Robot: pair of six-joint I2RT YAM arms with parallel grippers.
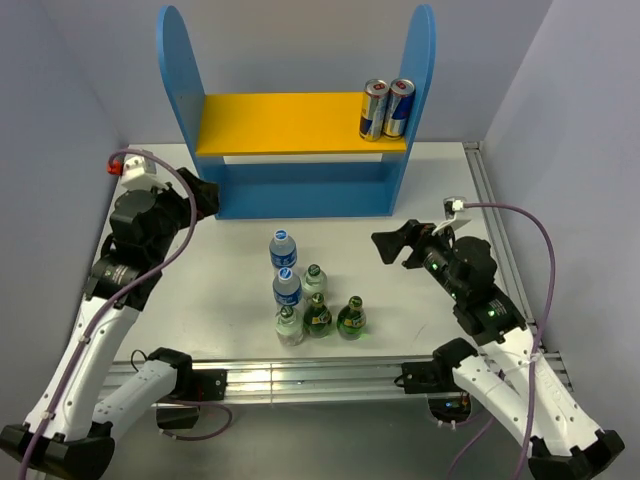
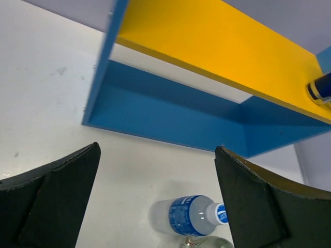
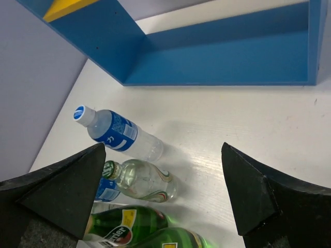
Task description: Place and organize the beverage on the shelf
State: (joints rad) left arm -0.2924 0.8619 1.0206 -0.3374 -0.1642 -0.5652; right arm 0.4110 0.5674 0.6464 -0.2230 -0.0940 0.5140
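Note:
The shelf (image 1: 300, 190) stands at the back, with a yellow upper board (image 1: 290, 122) and an empty blue base. Two cans (image 1: 387, 109) stand at the board's right end. Two water bottles (image 1: 283, 248), two clear glass bottles (image 1: 314, 280) and two green bottles (image 1: 318, 318) stand grouped at the table's middle front. My left gripper (image 1: 205, 195) is open and empty by the shelf's lower left; its view shows a water bottle (image 2: 186, 214) below it. My right gripper (image 1: 393, 243) is open and empty, right of the bottles, facing them (image 3: 142, 181).
The table's metal rail (image 1: 490, 220) runs along the right edge. Grey walls close in the left, back and right sides. The shelf's tall blue side panels (image 1: 176, 60) rise above the upper board.

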